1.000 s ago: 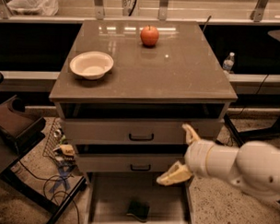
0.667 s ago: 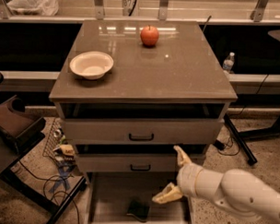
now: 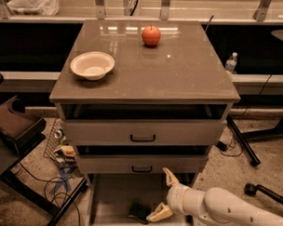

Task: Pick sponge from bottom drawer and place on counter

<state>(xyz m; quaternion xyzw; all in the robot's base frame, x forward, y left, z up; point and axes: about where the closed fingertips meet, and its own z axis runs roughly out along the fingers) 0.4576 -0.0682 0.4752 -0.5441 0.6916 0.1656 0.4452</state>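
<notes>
The sponge [image 3: 138,212] lies dark on the pale floor of the bottom drawer [image 3: 111,197], which is pulled out toward me under the two upper drawers. My gripper [image 3: 164,195] reaches in from the lower right over the drawer, open, its lower finger just right of the sponge and its upper finger near the middle drawer's front. It holds nothing. The counter [image 3: 180,69] is the glossy grey-brown cabinet top above.
A cream bowl [image 3: 92,64] sits at the counter's left and a red apple [image 3: 151,35] at its back. A water bottle [image 3: 231,62] stands behind on the right. Cables and clutter [image 3: 63,158] lie left of the cabinet, and a dark chair [image 3: 13,129] stands farther left.
My arm has moved down and left, from beside the middle drawer's front into the bottom drawer, and now sits close to the sponge. The sponge has not moved.
</notes>
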